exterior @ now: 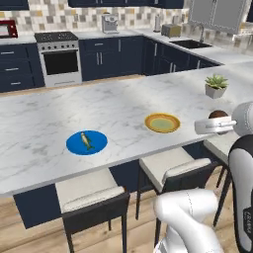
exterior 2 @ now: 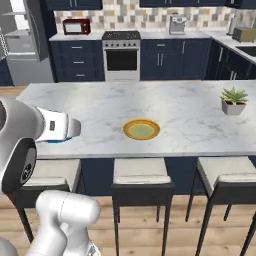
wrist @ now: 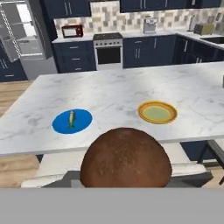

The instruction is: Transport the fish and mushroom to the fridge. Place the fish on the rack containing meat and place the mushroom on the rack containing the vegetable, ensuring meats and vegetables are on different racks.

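I have the mushroom (wrist: 126, 158) up off the island counter (exterior: 44, 123): my gripper (exterior: 221, 123) is closed partway round it, and in the hand view its round brown cap sits right at my fingertips, large and near. In the left base view a dark sliver of it (exterior: 218, 114) peeks out behind my hand, just off the counter's near edge, to the right of the yellow plate (exterior: 162, 122).

So, as I judge it, the first pick is made and nothing is yet delivered. The fish (exterior: 86, 140) lies on the blue plate (exterior: 87, 142), well left of the yellow plate (which now lies bare). The fridge (wrist: 22, 39) stands beyond the counter's far left end, door open, racks too small to read.

The cap looks smooth, domed and faintly speckled reddish-brown; its stem is hidden.
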Robot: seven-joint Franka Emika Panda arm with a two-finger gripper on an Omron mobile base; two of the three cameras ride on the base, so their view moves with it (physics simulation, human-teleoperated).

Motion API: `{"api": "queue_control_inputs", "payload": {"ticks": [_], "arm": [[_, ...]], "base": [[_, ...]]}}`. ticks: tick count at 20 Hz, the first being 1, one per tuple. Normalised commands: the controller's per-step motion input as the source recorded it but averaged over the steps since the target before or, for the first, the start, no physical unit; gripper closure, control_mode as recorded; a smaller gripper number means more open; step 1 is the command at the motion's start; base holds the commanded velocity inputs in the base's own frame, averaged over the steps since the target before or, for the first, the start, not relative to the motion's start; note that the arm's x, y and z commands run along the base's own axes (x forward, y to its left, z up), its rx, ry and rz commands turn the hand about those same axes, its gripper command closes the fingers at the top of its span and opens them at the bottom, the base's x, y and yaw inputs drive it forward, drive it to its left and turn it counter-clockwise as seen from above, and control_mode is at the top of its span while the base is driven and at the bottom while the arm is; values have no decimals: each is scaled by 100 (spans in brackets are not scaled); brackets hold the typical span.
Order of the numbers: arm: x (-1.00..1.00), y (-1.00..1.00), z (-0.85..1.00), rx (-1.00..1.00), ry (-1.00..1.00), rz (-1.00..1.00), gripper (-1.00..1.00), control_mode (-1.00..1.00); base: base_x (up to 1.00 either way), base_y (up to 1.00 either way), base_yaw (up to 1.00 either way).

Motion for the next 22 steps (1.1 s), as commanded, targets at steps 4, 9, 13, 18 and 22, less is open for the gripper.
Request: {"api": "queue_control_inputs", "payload": {"ticks": [4, 9, 13, 18, 22], "arm": [[0, 0, 0, 0, 0, 0, 100, 100], [0, 0, 0, 0, 0, 0, 100, 100], [0, 0, 0, 0, 0, 0, 100, 100], [0, 0, 0, 0, 0, 0, 100, 100], [0, 0, 0, 0, 0, 0, 100, 100]], "base": [[-98, 100, 27], [-71, 100, 28], [11, 100, 0], [34, 100, 0], [48, 100, 0]]}}
